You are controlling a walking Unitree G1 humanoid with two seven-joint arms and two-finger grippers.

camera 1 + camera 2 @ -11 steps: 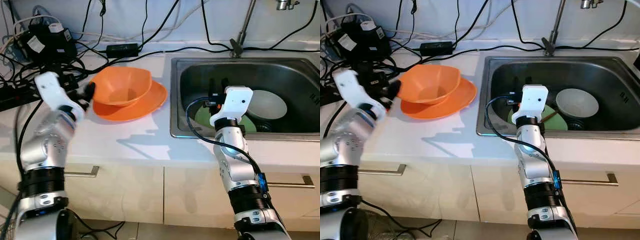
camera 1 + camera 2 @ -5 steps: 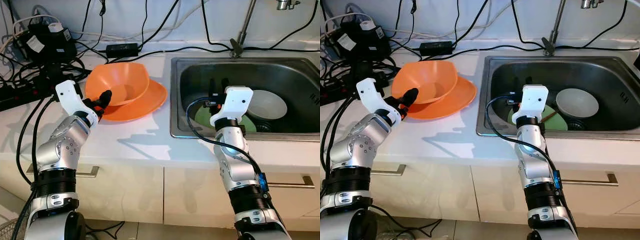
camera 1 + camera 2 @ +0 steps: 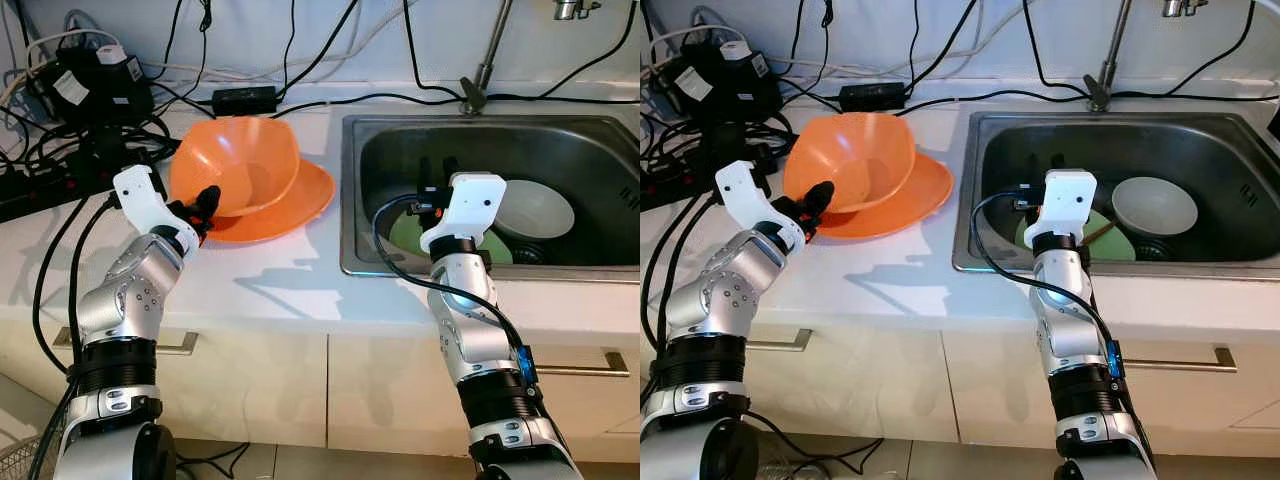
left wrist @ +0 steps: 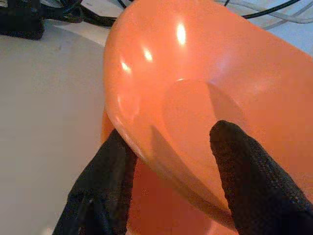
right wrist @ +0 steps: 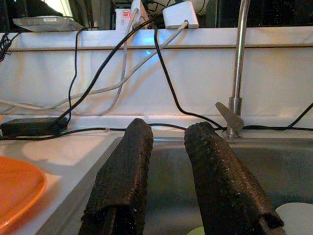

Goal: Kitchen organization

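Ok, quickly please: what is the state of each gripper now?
Left gripper: open around the rim of the orange bowl, tilting it.
Right gripper: open, holding nothing, above the sink.

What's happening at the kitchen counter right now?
The robot's left gripper is open around the rim of the orange bowl, one finger inside and one outside, tipping it up off the orange plate beneath it on the white counter. The right gripper hovers over the steel sink, fingers apart and holding nothing. A white bowl and a green plate sit in the sink.
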